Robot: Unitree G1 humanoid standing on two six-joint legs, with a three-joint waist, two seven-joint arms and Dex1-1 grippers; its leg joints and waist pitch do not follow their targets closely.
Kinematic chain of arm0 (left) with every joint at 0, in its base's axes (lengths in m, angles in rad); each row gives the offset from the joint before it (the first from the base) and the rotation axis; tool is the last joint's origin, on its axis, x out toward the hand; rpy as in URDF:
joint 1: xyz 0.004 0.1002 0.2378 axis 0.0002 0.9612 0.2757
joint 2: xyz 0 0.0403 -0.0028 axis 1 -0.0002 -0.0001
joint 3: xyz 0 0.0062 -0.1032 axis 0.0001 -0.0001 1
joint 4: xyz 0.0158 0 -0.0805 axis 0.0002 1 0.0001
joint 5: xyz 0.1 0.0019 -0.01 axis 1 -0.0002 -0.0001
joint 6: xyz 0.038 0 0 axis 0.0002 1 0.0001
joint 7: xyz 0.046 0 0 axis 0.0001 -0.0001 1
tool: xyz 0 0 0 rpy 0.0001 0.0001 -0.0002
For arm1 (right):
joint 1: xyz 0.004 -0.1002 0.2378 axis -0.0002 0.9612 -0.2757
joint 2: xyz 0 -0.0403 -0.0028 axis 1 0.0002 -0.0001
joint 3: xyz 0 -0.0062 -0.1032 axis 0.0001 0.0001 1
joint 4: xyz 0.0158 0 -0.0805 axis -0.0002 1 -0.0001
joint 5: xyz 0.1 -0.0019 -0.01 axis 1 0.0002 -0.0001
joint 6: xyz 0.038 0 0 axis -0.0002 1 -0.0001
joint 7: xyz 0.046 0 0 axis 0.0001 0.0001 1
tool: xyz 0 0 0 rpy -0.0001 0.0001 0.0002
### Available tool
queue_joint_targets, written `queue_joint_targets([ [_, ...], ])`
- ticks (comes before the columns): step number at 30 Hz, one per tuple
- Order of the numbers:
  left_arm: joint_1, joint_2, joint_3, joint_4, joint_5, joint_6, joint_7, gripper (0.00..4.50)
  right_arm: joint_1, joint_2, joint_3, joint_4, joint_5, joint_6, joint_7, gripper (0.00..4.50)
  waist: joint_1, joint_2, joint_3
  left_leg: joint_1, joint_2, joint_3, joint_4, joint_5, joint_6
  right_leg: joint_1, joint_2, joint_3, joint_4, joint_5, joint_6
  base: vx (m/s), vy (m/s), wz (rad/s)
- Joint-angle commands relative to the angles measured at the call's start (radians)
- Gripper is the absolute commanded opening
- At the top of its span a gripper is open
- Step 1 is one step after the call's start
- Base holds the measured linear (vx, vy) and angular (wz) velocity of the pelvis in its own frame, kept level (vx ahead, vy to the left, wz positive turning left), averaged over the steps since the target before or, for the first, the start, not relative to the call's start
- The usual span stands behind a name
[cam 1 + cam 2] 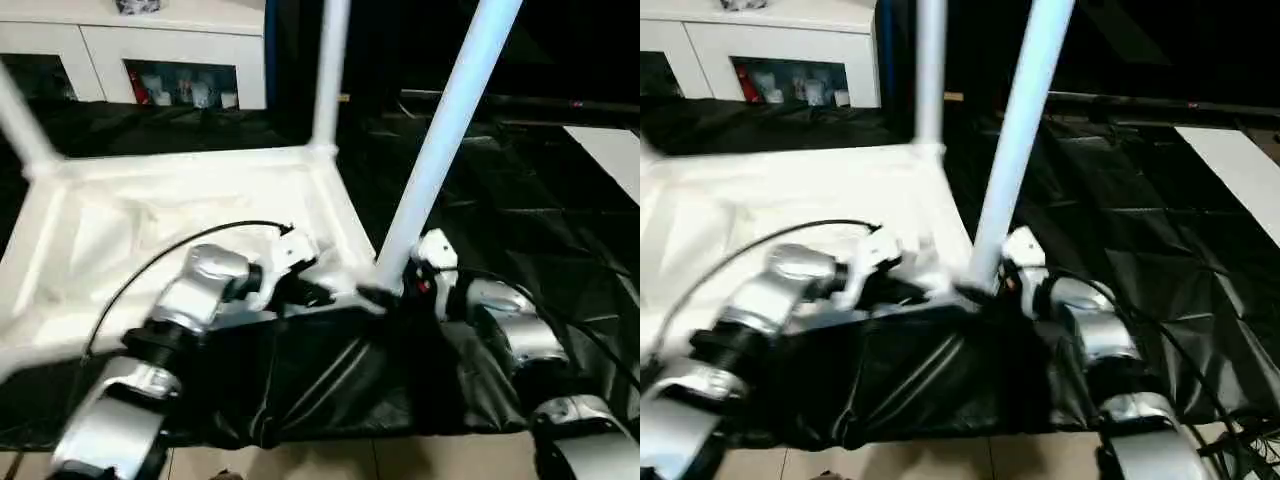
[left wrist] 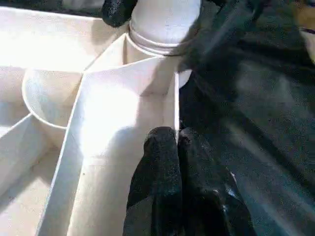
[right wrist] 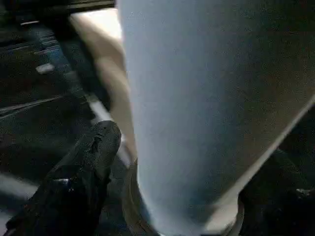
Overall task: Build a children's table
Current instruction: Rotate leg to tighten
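Note:
The white table top (image 1: 150, 230) lies upside down on a black sheet, ribs facing up. Three tube legs stand in its corner sockets: one at the far left (image 1: 20, 125), one at the far right (image 1: 330, 70), and a tilted one at the near right corner (image 1: 440, 130). My right gripper (image 1: 390, 288) is open around the base of this near leg (image 3: 197, 98); one finger (image 3: 93, 147) stands just off the tube. My left gripper (image 2: 177, 147) is shut on the top's thin rim wall, right beside the near right socket (image 2: 157, 46).
A black sheet (image 1: 520, 200) covers the floor under and to the right of the table. A white glass-door cabinet (image 1: 170, 50) stands at the back left. A white panel (image 1: 610, 150) lies at the far right. Light floor tiles (image 1: 330, 460) show at the near edge.

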Motion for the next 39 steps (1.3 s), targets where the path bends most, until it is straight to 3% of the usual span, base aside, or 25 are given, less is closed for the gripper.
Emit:
queue_joint_targets([
  [1, -0.008, -0.035, -0.048, -0.041, -0.032, -0.023, -0.043, 0.0, 0.013, 0.021, 0.113, -0.059, 0.01, 0.033, 0.162, 3.41, 0.006, 0.007, -0.05, 0.01, 0.055, -0.015, -0.061, -0.196, 0.08, 0.048, -0.059, 0.044, -0.057, -0.14, -0.262, 0.0, 0.0, 0.0],
  [8, -0.006, -0.012, -0.056, -0.044, -0.038, -0.021, -0.09, 0.0, 0.04, -0.005, 0.157, -0.11, 0.008, 0.062, 0.268, 3.0, 0.028, 0.006, -0.049, 0.013, 0.054, -0.014, -0.062, -0.193, 0.058, 0.046, -0.063, 0.045, -0.059, -0.166, -0.252, 0.0, 0.0, 0.0],
  [14, -0.005, -0.023, -0.046, -0.035, -0.034, -0.024, -0.073, 0.0, 0.052, 0.003, 0.151, -0.129, 0.023, 0.087, 0.264, 2.64, 0.032, 0.005, -0.05, 0.012, 0.052, -0.015, -0.061, -0.192, 0.049, 0.046, -0.063, 0.045, -0.059, -0.178, -0.241, 0.0, 0.0, 0.0],
  [17, -0.015, -0.058, -0.025, -0.018, -0.029, -0.013, 0.017, 0.0, 0.047, 0.034, 0.111, -0.108, 0.019, 0.084, 0.162, 2.54, 0.033, 0.004, -0.05, 0.011, 0.051, -0.014, -0.061, -0.188, 0.049, 0.045, -0.062, 0.045, -0.059, -0.175, -0.239, 0.0, 0.0, 0.0],
  [20, -0.023, -0.095, -0.009, -0.004, -0.018, -0.002, 0.108, 0.0, 0.02, 0.082, 0.063, -0.036, -0.015, 0.063, -0.024, 2.49, 0.026, 0.0, -0.046, 0.013, 0.048, -0.018, -0.065, -0.228, 0.029, 0.041, -0.066, 0.046, -0.069, -0.253, -0.219, 0.0, 0.0, 0.0],
  [22, -0.028, -0.129, 0.002, 0.001, -0.009, 0.012, 0.184, 0.0, 0.001, 0.117, 0.033, 0.016, -0.035, 0.053, -0.165, 2.49, 0.014, 0.0, -0.043, 0.016, 0.047, -0.024, -0.07, -0.272, -0.001, 0.038, -0.071, 0.047, -0.081, -0.371, -0.184, 0.0, 0.0, 0.0],
  [25, -0.031, -0.183, 0.005, -0.003, 0.008, 0.047, 0.277, 0.0, -0.021, 0.168, -0.008, 0.07, -0.043, 0.073, -0.356, 2.44, 0.002, -0.003, -0.044, 0.012, 0.045, -0.026, -0.071, -0.27, 0.003, 0.038, -0.068, 0.048, -0.084, -0.382, -0.164, 0.0, 0.0, 0.0],
  [28, -0.029, -0.254, 0.012, -0.011, 0.024, 0.092, 0.388, 0.0, -0.038, 0.236, -0.052, 0.114, -0.05, 0.103, -0.578, 2.33, -0.008, -0.001, -0.045, 0.013, 0.045, -0.024, -0.071, -0.255, -0.003, 0.035, -0.064, 0.048, -0.08, -0.338, -0.176, 0.0, 0.0, 0.0],
  [32, -0.023, -0.288, -0.001, -0.014, 0.031, 0.094, 0.413, 0.0, -0.044, 0.283, -0.059, 0.133, -0.068, 0.085, -0.653, 2.25, -0.013, -0.001, -0.048, 0.007, 0.041, -0.024, -0.069, -0.245, 0.014, 0.04, -0.062, 0.047, -0.08, -0.306, -0.174, 0.0, 0.0, 0.0],
  [33, -0.019, -0.287, -0.007, -0.015, 0.033, 0.088, 0.406, 0.0, -0.042, 0.29, -0.06, 0.13, -0.068, 0.053, -0.64, 2.49, -0.016, -0.001, -0.049, 0.007, 0.041, -0.023, -0.068, -0.249, 0.023, 0.039, -0.062, 0.047, -0.08, -0.293, -0.173, 0.0, 0.0, 0.0],
  [39, -0.006, -0.249, -0.016, -0.029, 0.037, 0.054, 0.365, 0.0, -0.037, 0.243, -0.076, 0.1, -0.048, 0.051, -0.591, 2.99, -0.018, 0.001, -0.046, 0.008, 0.043, -0.024, -0.07, -0.275, 0.03, 0.038, -0.061, 0.047, -0.083, -0.306, -0.172, 0.0, 0.0, 0.0],
])
